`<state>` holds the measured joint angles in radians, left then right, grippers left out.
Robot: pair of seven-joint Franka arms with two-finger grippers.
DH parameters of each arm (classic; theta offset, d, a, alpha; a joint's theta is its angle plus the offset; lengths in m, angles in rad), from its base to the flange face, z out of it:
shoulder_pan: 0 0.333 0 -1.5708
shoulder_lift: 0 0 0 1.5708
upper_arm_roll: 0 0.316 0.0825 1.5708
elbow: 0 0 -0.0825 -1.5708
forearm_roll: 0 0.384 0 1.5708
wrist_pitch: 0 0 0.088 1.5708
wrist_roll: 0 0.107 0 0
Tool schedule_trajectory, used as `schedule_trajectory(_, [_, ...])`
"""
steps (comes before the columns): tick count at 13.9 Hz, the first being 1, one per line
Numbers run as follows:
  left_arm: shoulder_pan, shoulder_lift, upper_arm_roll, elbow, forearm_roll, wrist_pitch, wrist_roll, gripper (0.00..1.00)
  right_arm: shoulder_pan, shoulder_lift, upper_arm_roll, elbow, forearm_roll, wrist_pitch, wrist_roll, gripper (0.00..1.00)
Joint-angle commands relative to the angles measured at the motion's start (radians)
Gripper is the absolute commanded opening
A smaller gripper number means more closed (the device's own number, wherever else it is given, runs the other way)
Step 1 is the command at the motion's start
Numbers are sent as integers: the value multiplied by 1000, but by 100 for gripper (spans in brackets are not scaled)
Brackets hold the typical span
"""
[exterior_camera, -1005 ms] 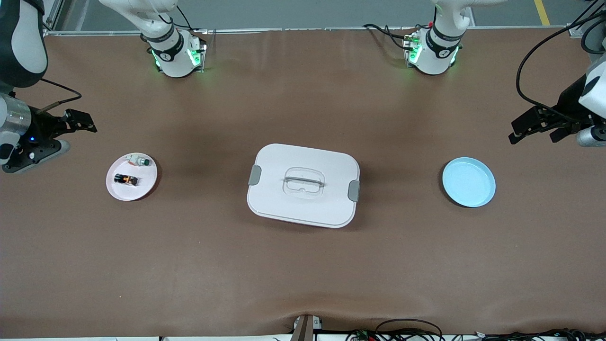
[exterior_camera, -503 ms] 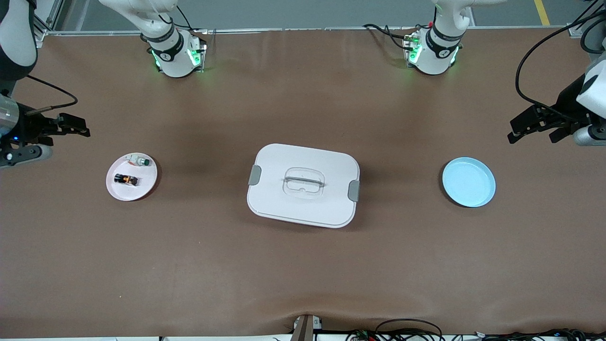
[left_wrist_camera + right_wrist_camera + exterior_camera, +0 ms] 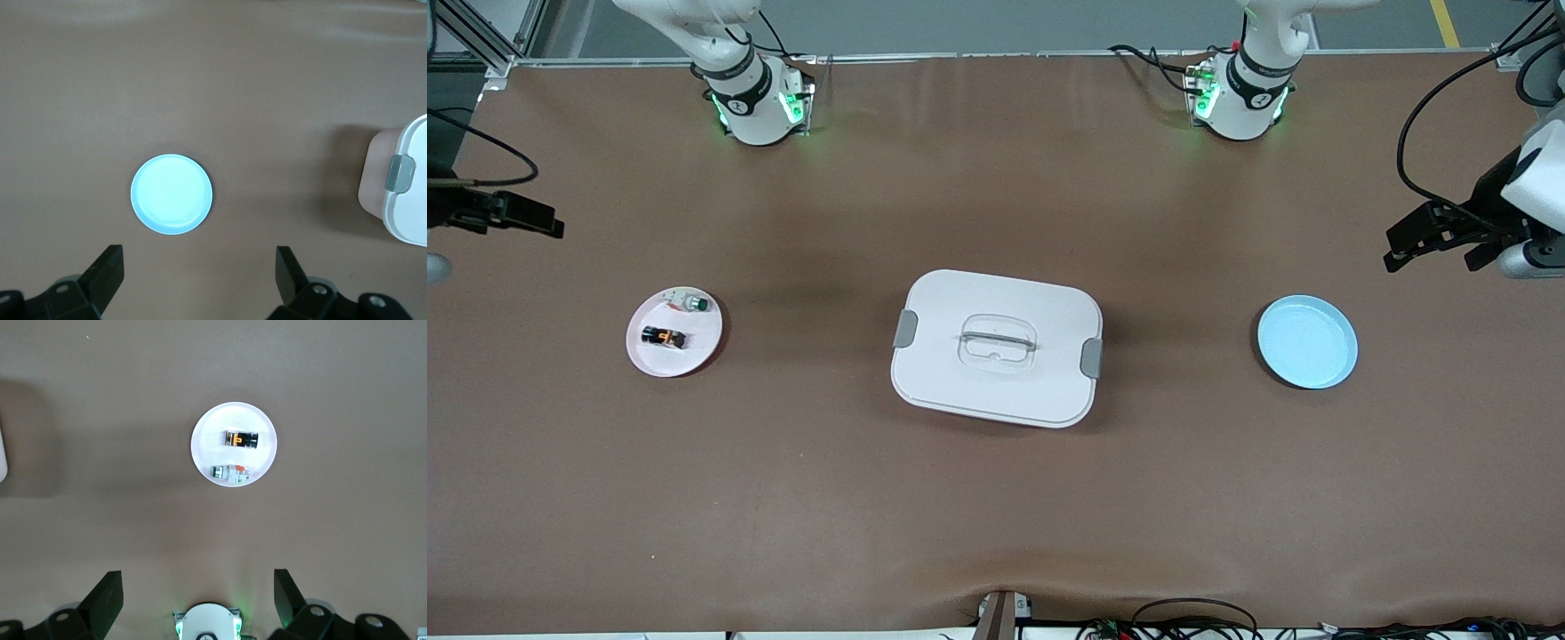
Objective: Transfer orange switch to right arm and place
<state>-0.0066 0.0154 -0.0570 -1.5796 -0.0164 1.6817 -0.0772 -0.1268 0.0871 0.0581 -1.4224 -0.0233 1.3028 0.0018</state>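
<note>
Two grippers, both spread wide and empty: my left gripper (image 3: 1427, 240) hangs over bare table at the left arm's end, above the blue plate (image 3: 1307, 342); my right gripper (image 3: 511, 216) hovers at the right arm's end, near the white plate (image 3: 704, 331). On that plate lies the orange switch (image 3: 663, 337), just beside a green-capped button (image 3: 689, 303). I judge the placing already done. I should descend squarely across the switch's narrow sides, missing the button.
</note>
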Motion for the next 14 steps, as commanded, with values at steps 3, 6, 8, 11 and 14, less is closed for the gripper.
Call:
schedule_trajectory(3, [-1,5,2,20,9,-20,19,100,4,11,6,142,2,-86,-165,100])
schedule_trajectory(6, [-1,5,2,20,7,-20,19,100,-4,11,-1,142,0,-71,-309,100])
schedule_trajectory(8, [-1,5,2,20,7,-20,17,100,3,6,2,140,0,-51,-307,100])
schedule_trajectory(11, [-1,5,2,20,7,-20,19,100,-5,3,-3,138,0,-28,-292,100])
schedule_trajectory(14, [0,5,2,20,7,-20,19,100,-13,-1,-3,126,3,0,-289,100])
